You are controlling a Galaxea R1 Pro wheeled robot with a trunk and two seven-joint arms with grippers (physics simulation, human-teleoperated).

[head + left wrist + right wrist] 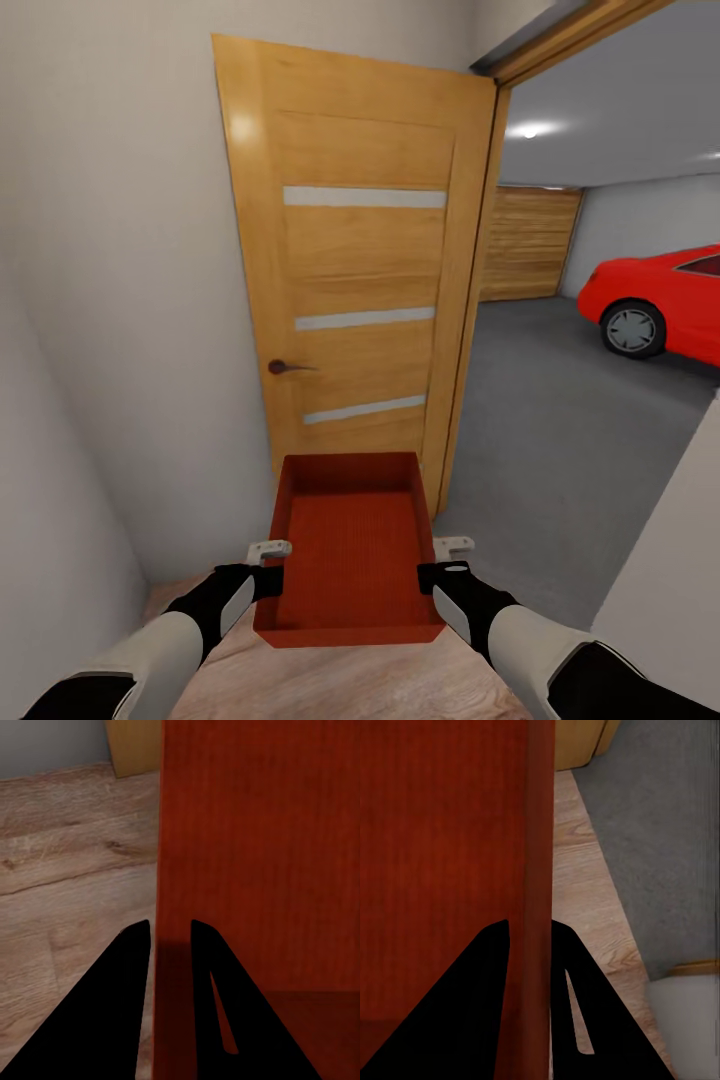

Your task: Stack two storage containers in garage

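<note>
Both grippers, left and right, pinched the bin's side walls, carrying it. Next, it seemed, came a turn past the door into the garage.

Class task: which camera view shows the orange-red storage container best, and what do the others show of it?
The head view: the whole storage container appears, open top up, held between left gripper and right gripper. Each wrist view shows one side wall pinched between dark fingers.
</note>
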